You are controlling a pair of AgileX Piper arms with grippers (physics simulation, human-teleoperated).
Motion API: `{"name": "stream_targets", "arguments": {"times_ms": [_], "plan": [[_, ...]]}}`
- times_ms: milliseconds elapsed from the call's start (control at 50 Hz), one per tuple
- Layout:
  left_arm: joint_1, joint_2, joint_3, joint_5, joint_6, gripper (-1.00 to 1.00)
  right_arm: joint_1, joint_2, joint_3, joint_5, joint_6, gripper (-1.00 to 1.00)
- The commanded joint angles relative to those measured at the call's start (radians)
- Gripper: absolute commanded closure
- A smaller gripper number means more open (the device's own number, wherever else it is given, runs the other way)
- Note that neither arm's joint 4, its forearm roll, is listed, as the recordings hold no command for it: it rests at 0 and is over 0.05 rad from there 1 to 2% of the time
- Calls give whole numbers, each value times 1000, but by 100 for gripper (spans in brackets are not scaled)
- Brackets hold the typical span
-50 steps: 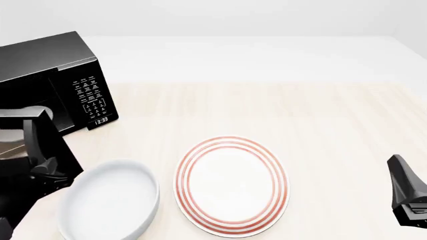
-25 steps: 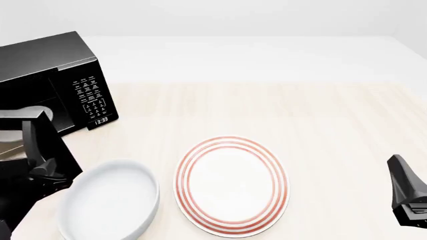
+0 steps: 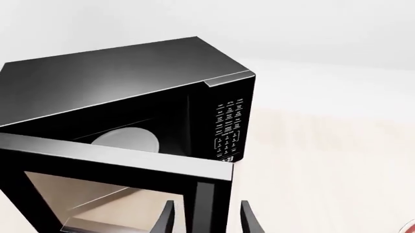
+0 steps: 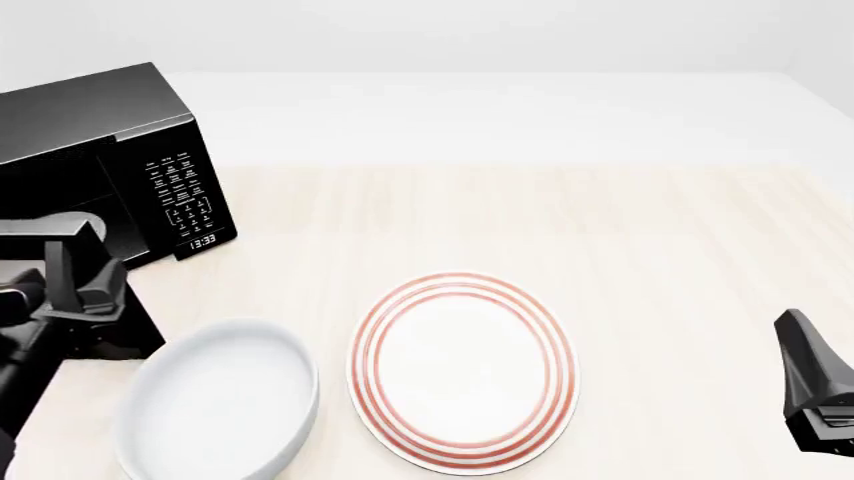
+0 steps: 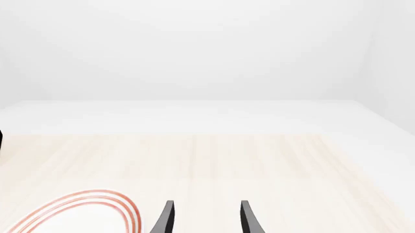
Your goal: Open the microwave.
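1. The microwave [image 4: 100, 150] stands at the table's [image 4: 641, 230] far left; its door [image 3: 116, 189] is swung open, the turntable [image 3: 126, 141] visible inside.
2. The left gripper [image 3: 206, 219] has its fingers spread either side of the door's free edge, not clamped.
3. The right gripper [image 5: 205, 218] hangs parted, holding nothing, near the striped plate [image 4: 463, 372].
4. A white bowl [image 4: 220, 412] sits beside the plate.

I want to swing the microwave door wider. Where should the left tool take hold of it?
Grip the door's free edge near the keypad side, farthest from the hinge, fingers astride the panel's thickness. The left tool already straddles that edge, open.
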Motion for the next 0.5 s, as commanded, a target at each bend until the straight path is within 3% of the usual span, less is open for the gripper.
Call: {"name": "stream_targets", "arguments": {"times_ms": [20,180,500], "plan": [[15,-17,7,-19,-9,-100,0,0,0,0,0,-100],[5,-31,16,-12,-21,-100,0,0,0,0,0,-100],[0,-224,20,148,-15,-100,0,0,0,-1,0,-100]]}}
